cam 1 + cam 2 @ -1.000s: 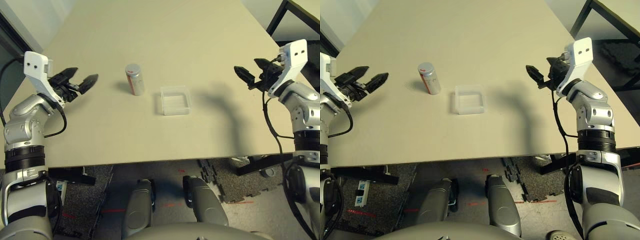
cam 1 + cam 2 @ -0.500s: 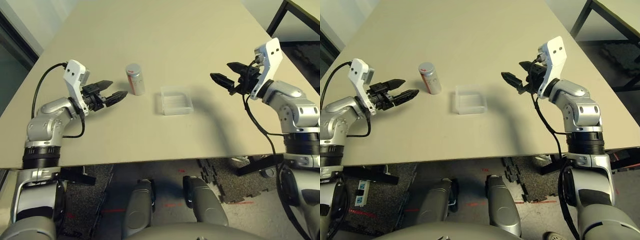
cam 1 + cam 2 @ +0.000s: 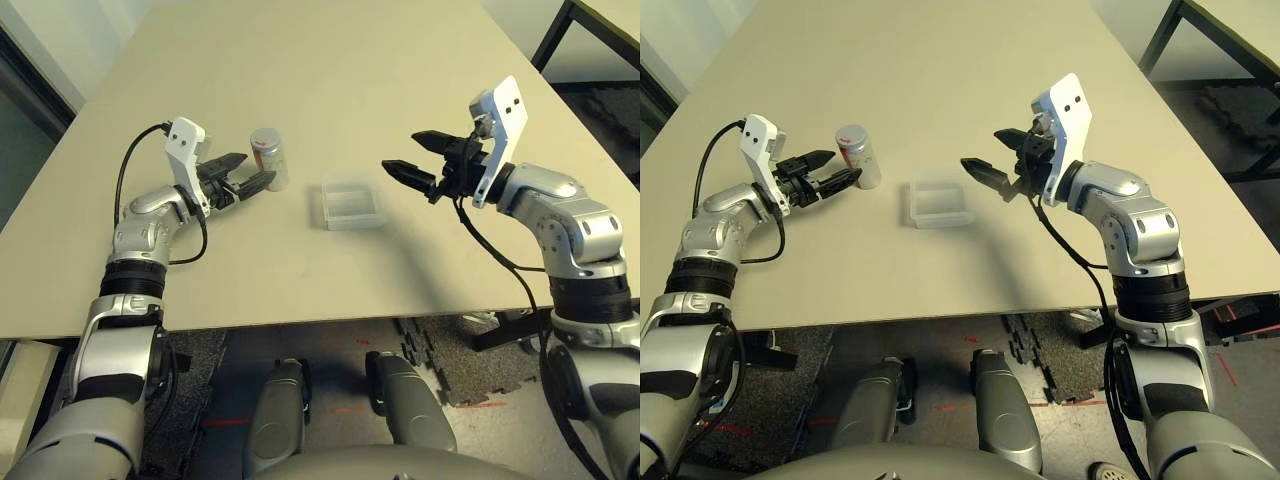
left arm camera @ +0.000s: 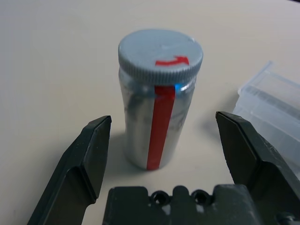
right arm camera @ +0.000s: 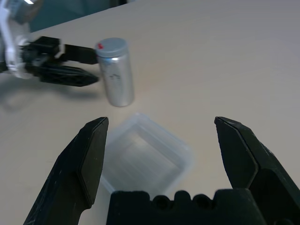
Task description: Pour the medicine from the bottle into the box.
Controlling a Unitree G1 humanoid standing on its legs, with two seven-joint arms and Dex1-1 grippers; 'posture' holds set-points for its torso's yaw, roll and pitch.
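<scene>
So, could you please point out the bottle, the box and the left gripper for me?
bottle (image 4: 159, 108): left wrist view, on its red label stripe.
box (image 3: 351, 203): left eye view, on its clear floor.
left gripper (image 3: 248, 172): left eye view, midway between its open fingertips.

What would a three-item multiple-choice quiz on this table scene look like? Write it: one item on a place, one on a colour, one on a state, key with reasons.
1. The box lies
A. between the bottle and the right gripper
B. left of the bottle
C. on the bottle

2. The stripe on the bottle is
A. blue
B. red
C. green

3. The left gripper is
A. shut on the bottle
B. open, bottle ahead of its jaws
C. shut on the box

Key: 1 A, the right gripper hovers by the box's far side; 2 B, red runs down the label; 3 B, both fingers stand clear of the bottle.
</scene>
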